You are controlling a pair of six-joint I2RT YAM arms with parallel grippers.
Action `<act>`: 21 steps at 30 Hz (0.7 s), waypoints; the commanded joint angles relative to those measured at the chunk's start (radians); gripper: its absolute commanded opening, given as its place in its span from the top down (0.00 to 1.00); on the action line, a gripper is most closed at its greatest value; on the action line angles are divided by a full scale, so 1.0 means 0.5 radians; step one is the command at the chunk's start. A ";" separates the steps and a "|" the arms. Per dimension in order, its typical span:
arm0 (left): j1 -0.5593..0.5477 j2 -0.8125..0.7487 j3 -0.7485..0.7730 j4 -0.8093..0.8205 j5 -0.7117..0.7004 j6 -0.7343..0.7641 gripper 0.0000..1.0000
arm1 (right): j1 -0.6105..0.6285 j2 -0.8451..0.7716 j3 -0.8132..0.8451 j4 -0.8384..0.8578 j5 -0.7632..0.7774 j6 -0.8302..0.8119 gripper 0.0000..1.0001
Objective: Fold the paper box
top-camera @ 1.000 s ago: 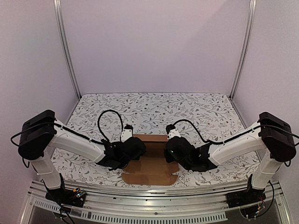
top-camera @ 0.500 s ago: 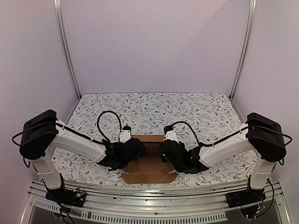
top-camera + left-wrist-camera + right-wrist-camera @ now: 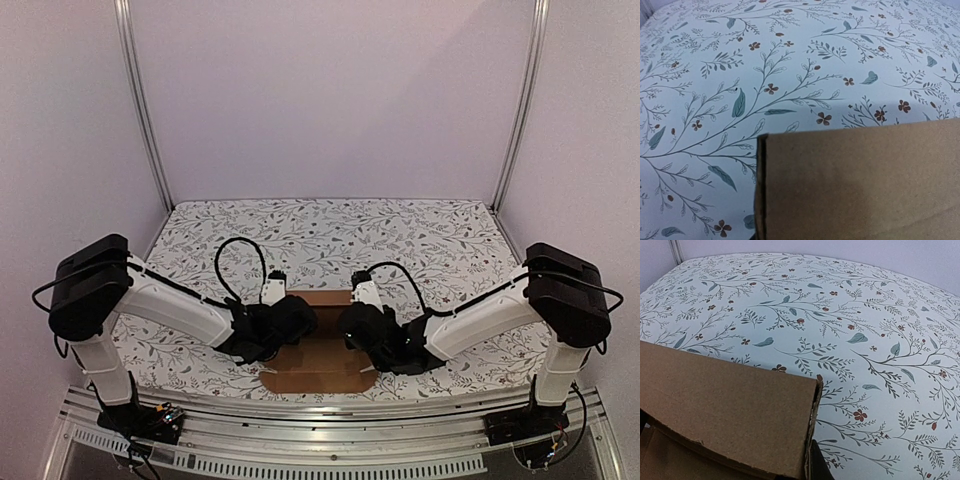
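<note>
Left gripper: the black two-finger left gripper [image 3: 292, 322] sits low and left of centre in the overhead frame, over the left edge of the cardboard. No view clearly shows its fingers, so we cannot tell whether they are parted or pinching.
Left wrist view: a brown panel [image 3: 860, 185] fills the lower right, with its upright folded edge near mid-frame.
Box location: the plain brown, creased cardboard paper box [image 3: 322, 368] lies at bottom centre of the overhead frame on the white floral-print table cover [image 3: 330, 235]. It is between the two grippers, with rounded tabs toward the lower edge.
Right gripper: the black right gripper [image 3: 358, 325], just right of centre, is closed. In its wrist view a dark fingertip [image 3: 816, 465] at bottom centre touches the end of a raised panel [image 3: 725, 410]. We judge that it pinches that panel.
Handling: we judge the paper box light and thin. The panels look stiff, it should give readily at the creases, it would dent under hard squeezing, and it may slide on the cover.
Hold points: we advise taking it by the free panel edges, away from the creases, while the other arm steadies the base.
</note>
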 commanded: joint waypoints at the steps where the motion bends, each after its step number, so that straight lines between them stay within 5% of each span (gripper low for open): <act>1: -0.028 0.006 0.096 0.022 0.096 -0.002 0.74 | 0.071 0.019 0.079 0.107 -0.102 -0.020 1.00; 11: -0.035 -0.134 0.019 -0.059 0.288 0.067 0.39 | 0.069 0.061 0.160 0.083 0.056 -0.152 1.00; 21: -0.032 -0.459 -0.119 -0.264 0.528 0.239 0.23 | -0.019 0.068 0.123 0.157 -0.038 -0.333 1.00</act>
